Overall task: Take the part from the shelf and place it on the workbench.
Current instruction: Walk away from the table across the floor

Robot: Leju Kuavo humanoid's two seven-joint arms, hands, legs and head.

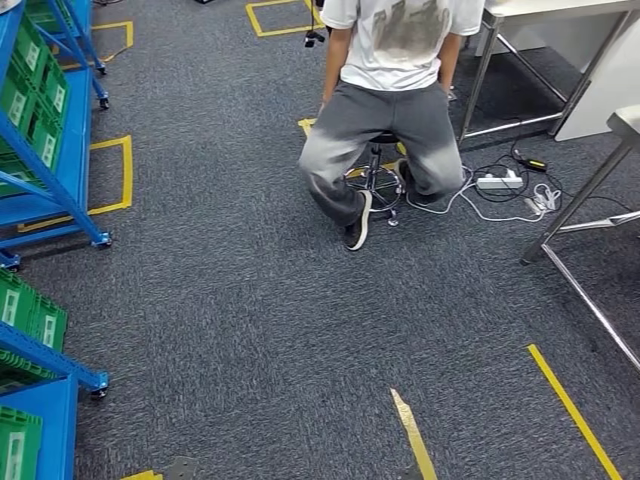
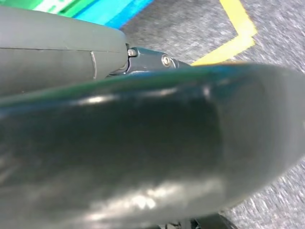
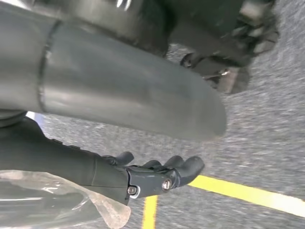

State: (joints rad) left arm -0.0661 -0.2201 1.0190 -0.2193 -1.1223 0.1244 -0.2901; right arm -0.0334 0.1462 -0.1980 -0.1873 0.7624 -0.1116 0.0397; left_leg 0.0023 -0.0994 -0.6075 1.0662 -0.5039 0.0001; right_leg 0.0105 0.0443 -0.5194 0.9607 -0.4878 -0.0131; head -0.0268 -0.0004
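Clear crinkled plastic bag [image 3: 54, 200], apparently the part, lies against the right hand [image 3: 151, 174], grip undeterminable; left hand [image 2: 144, 152] likewise undeterminable; white steel-legged surface [image 1: 555, 8] stands ahead-right, nearer the right hand.

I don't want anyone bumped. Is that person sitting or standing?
Sitting: the person is on a small stool, knees bent, facing the robot.

A part in a crumpled clear plastic bag [image 3: 54, 200] lies against the right hand [image 3: 151, 176] above grey carpet; whether it is gripped cannot be told. The blue shelf [image 1: 72, 150] with slanted green bins [image 1: 30, 95] stands left, and the white-topped, metal-legged workbench [image 1: 558, 8] far right.
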